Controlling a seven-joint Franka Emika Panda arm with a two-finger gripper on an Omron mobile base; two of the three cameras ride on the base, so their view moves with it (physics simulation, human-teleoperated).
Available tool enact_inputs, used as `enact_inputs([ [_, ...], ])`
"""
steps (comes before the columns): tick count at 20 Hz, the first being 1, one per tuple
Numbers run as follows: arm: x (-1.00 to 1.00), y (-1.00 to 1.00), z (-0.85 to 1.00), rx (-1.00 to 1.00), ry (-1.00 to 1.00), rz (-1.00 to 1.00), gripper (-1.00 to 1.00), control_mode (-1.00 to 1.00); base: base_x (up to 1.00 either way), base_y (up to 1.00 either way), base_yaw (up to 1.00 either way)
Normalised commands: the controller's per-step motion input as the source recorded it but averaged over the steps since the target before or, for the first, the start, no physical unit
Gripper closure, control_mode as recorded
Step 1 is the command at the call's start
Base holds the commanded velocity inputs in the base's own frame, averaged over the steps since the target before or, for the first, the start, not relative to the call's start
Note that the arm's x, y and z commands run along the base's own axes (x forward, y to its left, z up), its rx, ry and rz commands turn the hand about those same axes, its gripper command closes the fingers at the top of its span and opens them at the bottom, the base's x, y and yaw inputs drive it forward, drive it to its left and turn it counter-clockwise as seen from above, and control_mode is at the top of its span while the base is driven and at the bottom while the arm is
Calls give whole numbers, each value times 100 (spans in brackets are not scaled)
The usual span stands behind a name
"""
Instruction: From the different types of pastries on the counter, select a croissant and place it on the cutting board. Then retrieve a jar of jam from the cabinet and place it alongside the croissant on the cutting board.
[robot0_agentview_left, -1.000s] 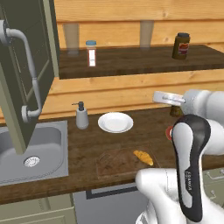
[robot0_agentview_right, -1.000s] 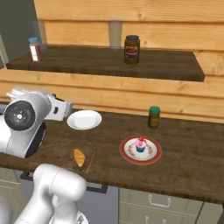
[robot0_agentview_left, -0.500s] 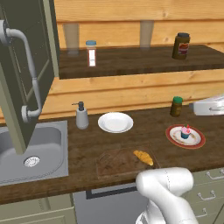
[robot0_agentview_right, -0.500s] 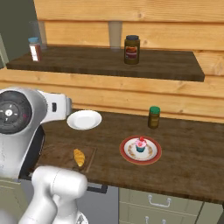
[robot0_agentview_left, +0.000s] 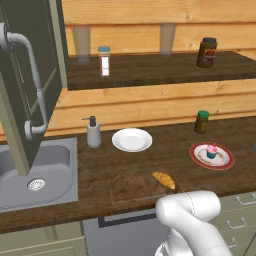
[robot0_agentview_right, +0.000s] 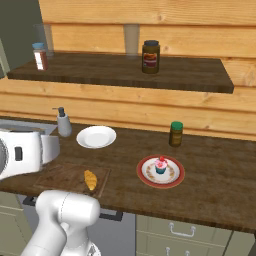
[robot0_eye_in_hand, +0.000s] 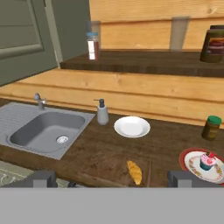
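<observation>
A croissant (robot0_agentview_left: 164, 179) lies on the cutting board (robot0_agentview_left: 131, 184) at the near edge of the counter (robot0_agentview_left: 170, 142). The jam jar (robot0_agentview_left: 207, 52), dark with a black lid, stands upright on the open cabinet's shelf (robot0_agentview_left: 155, 68), far and to the right. The gripper (robot0_eye_in_hand: 112, 179) hangs back from the counter, fingertips (robot0_eye_in_hand: 38, 178) wide apart, holding nothing. The jar is probably glass: rigid, smooth, fairly heavy, breakable. Best gripped across its straight sides below the lid, kept upright.
</observation>
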Motion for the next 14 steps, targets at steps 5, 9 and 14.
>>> enact_inputs([
  [5,-33,12,0,-1,-14,-22,-100,-100,0,0,0],
  [9,0,0,0,0,0,0,-100,-100,0,0,0],
  [14,0,0,0,0,0,0,-100,-100,0,0,0],
])
